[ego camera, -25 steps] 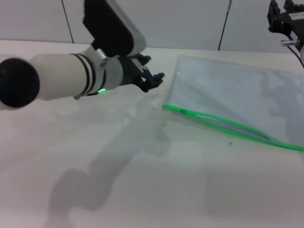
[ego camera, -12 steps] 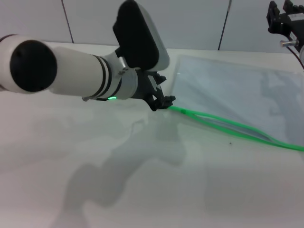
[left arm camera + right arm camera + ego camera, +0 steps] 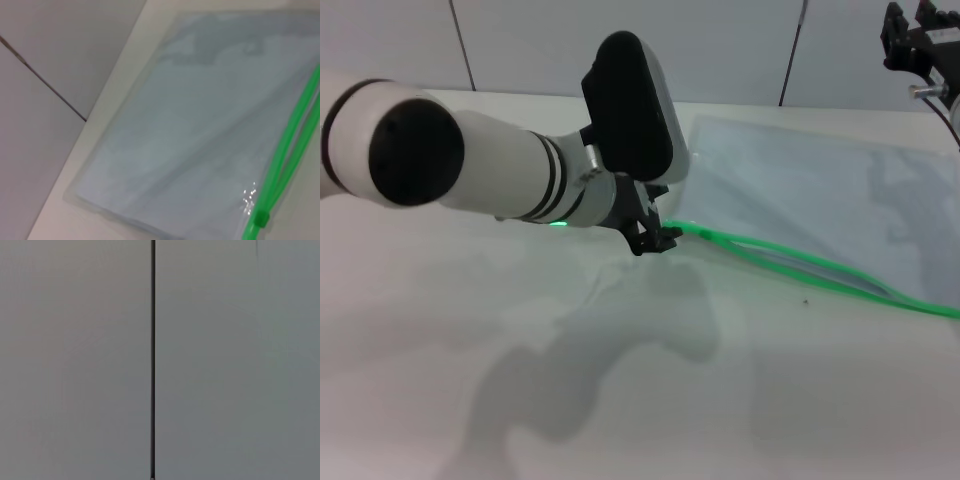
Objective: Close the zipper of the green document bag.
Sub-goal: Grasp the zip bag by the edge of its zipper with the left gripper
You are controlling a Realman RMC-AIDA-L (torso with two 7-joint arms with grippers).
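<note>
Green zipper (image 3: pixel 800 266) runs along the near edge of the green document bag (image 3: pixel 810 205) on the white table (image 3: pixel 620 400). Left gripper (image 3: pixel 655 238) has lowered toward the zipper's end since earlier; it is part open, apparently holding nothing. Right gripper (image 3: pixel 920 45) is parked high.
</note>
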